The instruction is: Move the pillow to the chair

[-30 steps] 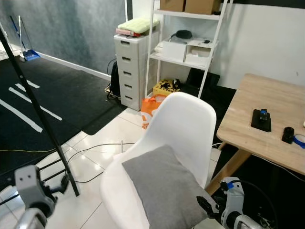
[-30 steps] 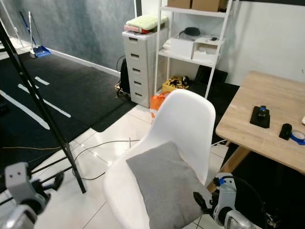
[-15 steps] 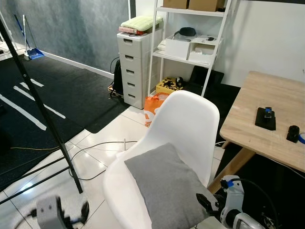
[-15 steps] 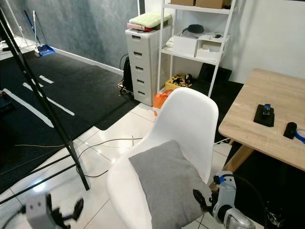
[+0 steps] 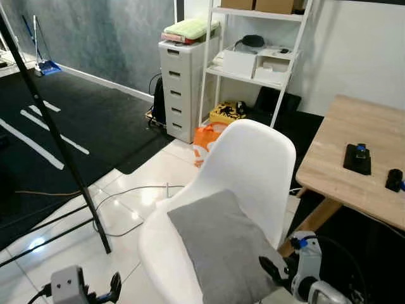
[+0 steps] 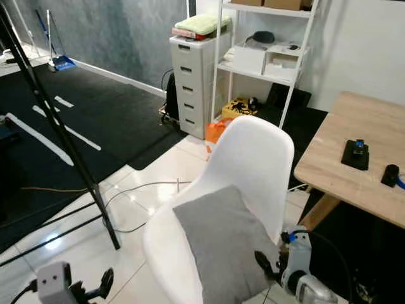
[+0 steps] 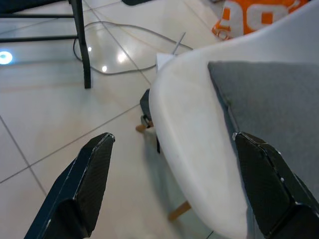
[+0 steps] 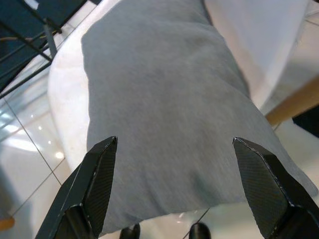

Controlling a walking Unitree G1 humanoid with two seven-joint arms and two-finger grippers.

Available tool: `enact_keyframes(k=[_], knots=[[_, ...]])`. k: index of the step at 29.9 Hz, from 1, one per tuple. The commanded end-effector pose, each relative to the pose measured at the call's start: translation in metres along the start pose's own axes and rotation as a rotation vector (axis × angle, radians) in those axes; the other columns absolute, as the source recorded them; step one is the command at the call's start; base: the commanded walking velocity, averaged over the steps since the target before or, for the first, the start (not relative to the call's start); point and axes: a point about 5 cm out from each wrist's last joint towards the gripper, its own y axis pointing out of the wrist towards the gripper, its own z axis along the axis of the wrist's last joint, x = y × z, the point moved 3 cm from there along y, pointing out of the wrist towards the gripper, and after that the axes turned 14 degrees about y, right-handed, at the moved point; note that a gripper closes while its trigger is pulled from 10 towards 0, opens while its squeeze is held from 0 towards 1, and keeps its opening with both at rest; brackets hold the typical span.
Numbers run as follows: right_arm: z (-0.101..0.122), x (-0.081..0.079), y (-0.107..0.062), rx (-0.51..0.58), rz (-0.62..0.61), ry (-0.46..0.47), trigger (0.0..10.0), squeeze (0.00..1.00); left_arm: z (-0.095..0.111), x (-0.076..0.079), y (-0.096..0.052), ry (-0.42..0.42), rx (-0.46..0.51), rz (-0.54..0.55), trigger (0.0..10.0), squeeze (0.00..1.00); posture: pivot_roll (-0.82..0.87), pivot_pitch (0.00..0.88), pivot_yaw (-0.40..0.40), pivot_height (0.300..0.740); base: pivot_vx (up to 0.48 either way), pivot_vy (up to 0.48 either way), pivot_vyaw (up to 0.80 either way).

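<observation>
Grey pillow (image 5: 221, 253) lies flat on the seat of the white chair (image 5: 253, 171); placement looks complete. Your right gripper (image 8: 174, 189) hovers over it, fingers apart and empty. Your left gripper (image 7: 174, 184), likewise spread, sits beside the seat edge. Next, withdraw both arms clear.
</observation>
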Motion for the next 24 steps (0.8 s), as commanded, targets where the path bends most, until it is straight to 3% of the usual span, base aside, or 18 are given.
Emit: enact_keyframes(k=[1,24], knots=[[-0.001,-0.004,0.002,-0.003,0.019,-0.025,10.0,0.00,-0.004,-0.004,-0.001,0.003,-0.008,0.012,10.0,0.00,-0.14,0.037,-0.034,0.740,0.000,0.000,0.79],[-0.002,-0.015,0.005,-0.010,0.086,-0.081,10.0,0.00,-0.005,-0.004,0.005,-0.007,-0.009,0.001,10.0,0.00,-0.11,0.040,-0.015,0.740,0.000,0.000,0.78]])
